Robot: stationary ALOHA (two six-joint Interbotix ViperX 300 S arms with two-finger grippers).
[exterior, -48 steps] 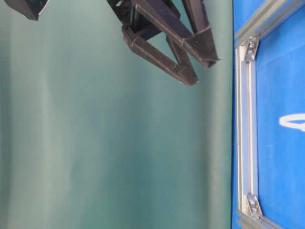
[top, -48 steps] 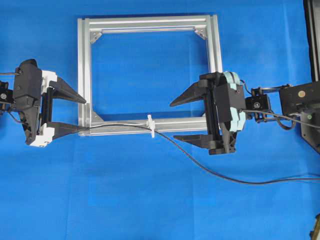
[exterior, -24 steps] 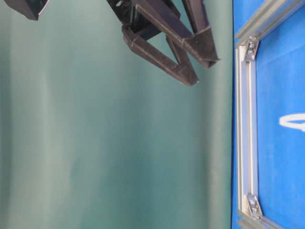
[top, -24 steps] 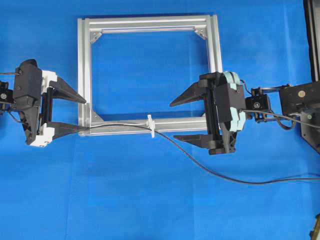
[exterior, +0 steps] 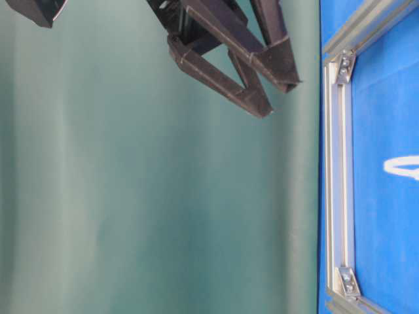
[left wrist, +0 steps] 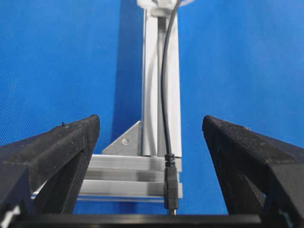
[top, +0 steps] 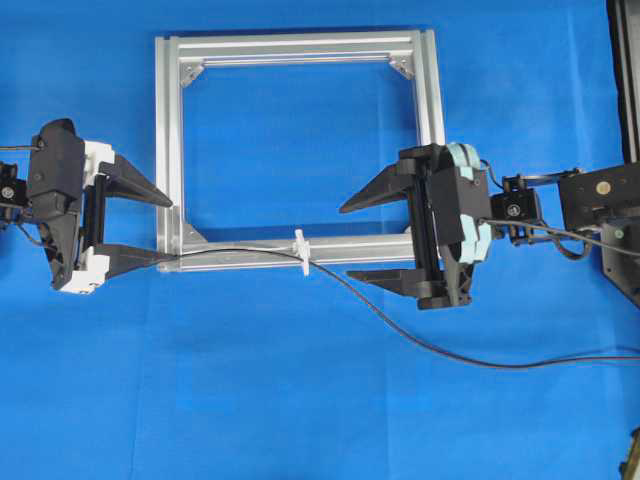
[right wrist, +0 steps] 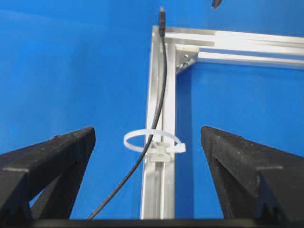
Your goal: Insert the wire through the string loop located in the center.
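Two black fingers (right wrist: 45, 164) of the right gripper (right wrist: 147, 178) fill the lower corners, spread wide with nothing between them. Up the middle runs a silver frame (right wrist: 156, 190) rail (its corner bracket (right wrist: 184, 56) sits upper centre). The whitish string loop (right wrist: 151, 140) stands on the rail, and the wire (right wrist: 159, 90) passes through it, its plug (right wrist: 162, 26) lying at the top on the frame's corner

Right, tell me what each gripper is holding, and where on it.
Nothing. Left gripper and right gripper are both open; the wire lies loose along the frame.
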